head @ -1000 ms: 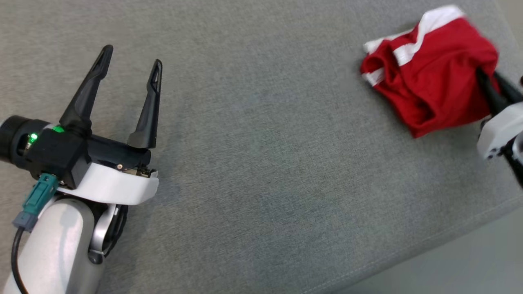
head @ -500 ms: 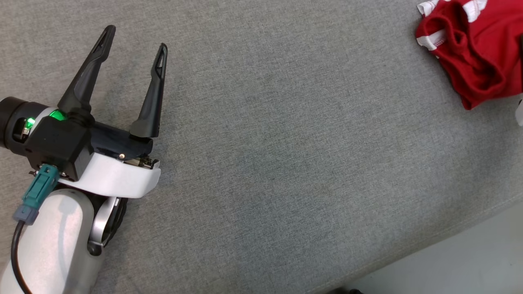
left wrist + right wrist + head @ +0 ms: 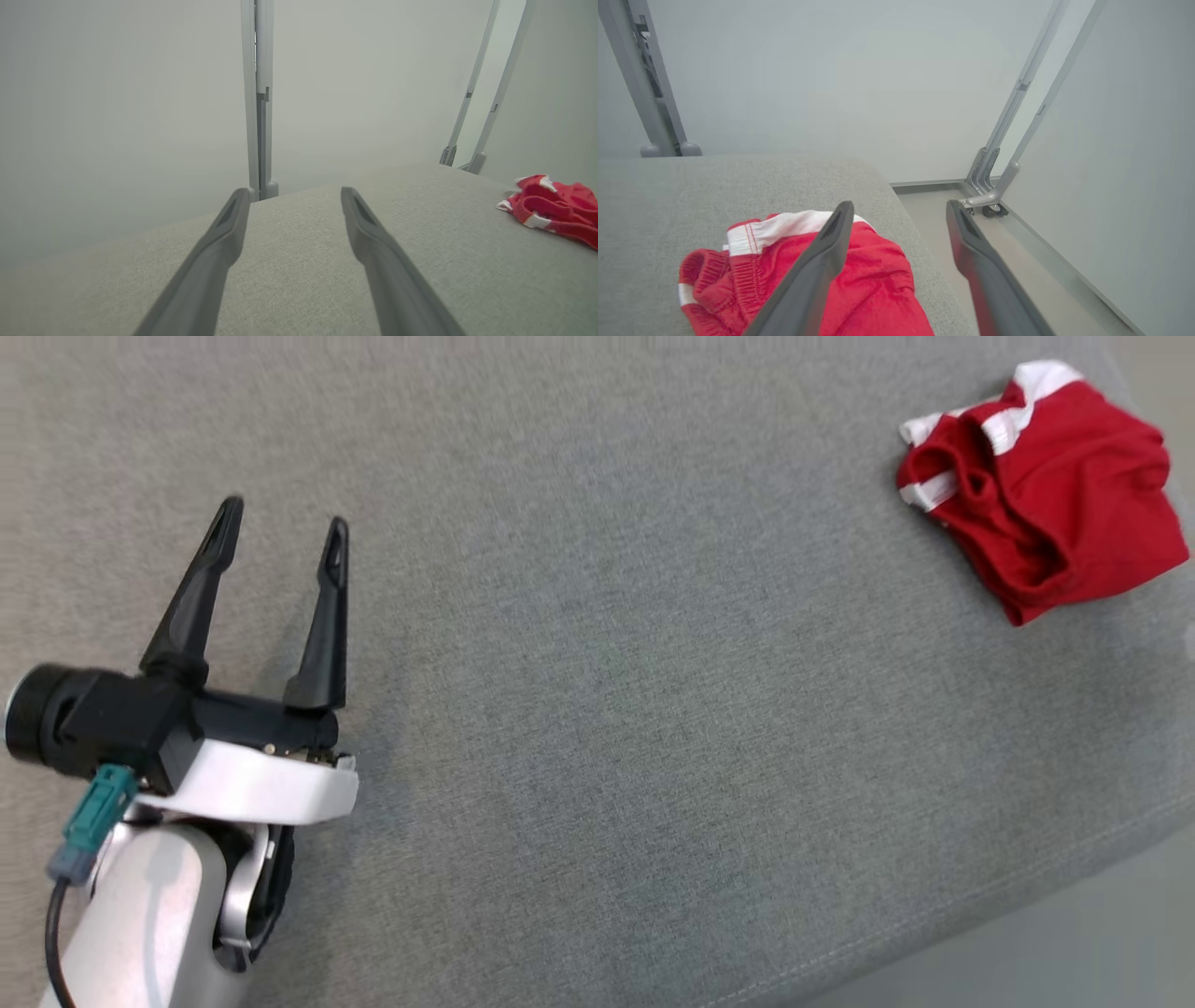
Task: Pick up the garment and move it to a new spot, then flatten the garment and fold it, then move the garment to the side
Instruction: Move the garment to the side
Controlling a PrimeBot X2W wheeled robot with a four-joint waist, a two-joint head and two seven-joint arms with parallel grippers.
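- A grey woven fabric surface (image 3: 653,709) is lying flat across the work area, and its weave is showing evenly from left to right.
- A stitched seam (image 3: 971,896) is running along the near right edge of that surface.
- A pale grey floor (image 3: 1083,952) is showing beyond that edge, at the near right.
- A plain pale wall (image 3: 117,116) is standing behind the far side of the surface.
- An upright grey metal post (image 3: 259,93) is rising against the wall at the far edge.
- A pair of slanted metal rails (image 3: 1020,102) is leaning up past the far right corner, ending in a foot bracket (image 3: 987,203) that is resting on the floor.
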